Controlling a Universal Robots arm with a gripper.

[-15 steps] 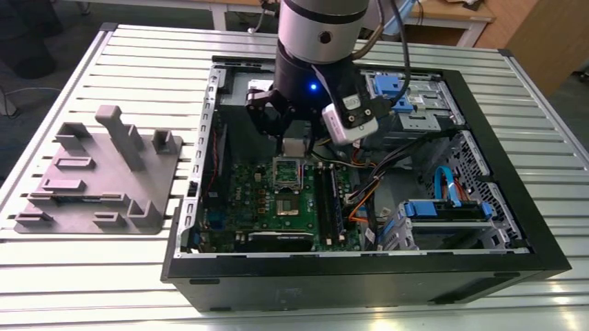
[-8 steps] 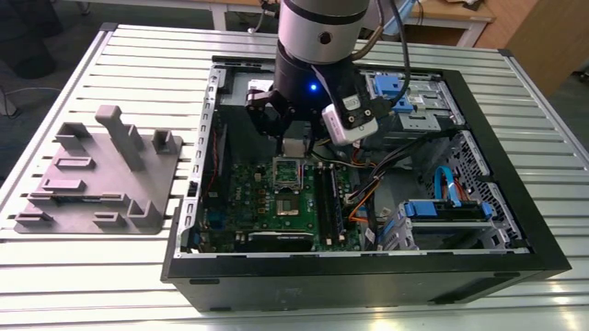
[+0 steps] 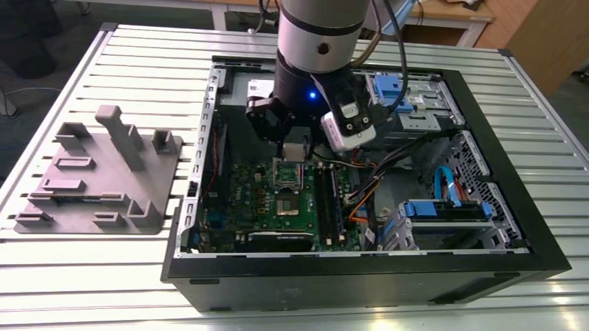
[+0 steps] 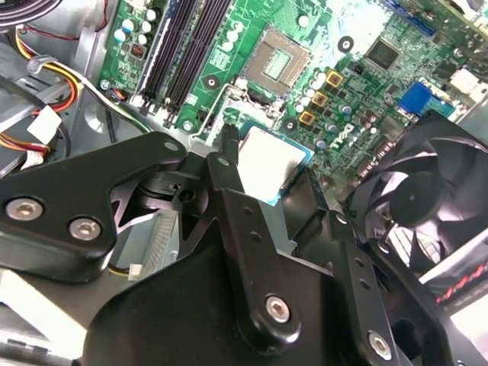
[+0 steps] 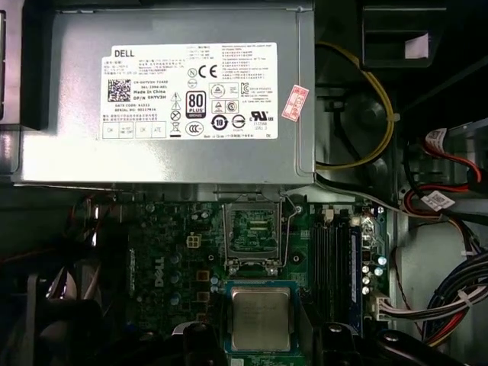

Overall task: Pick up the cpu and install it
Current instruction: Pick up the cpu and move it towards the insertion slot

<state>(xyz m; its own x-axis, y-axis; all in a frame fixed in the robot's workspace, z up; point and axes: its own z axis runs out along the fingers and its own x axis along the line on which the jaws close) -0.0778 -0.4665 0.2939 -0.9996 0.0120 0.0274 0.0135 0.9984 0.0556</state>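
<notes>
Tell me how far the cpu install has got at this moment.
Done: the cpu is picked up, and the gripper is shut on it. In hand: it hangs above the motherboard, just short of the socket in the first wrist view. Left: seating it, since the socket stands open and empty, with no chip in it.

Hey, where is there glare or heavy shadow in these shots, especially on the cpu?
In the second wrist view, glare washes the cpu top nearly white; in the first wrist view the cpu looks evenly grey, with deep shadow beside the power supply; in the exterior view the table slats shine.
</notes>
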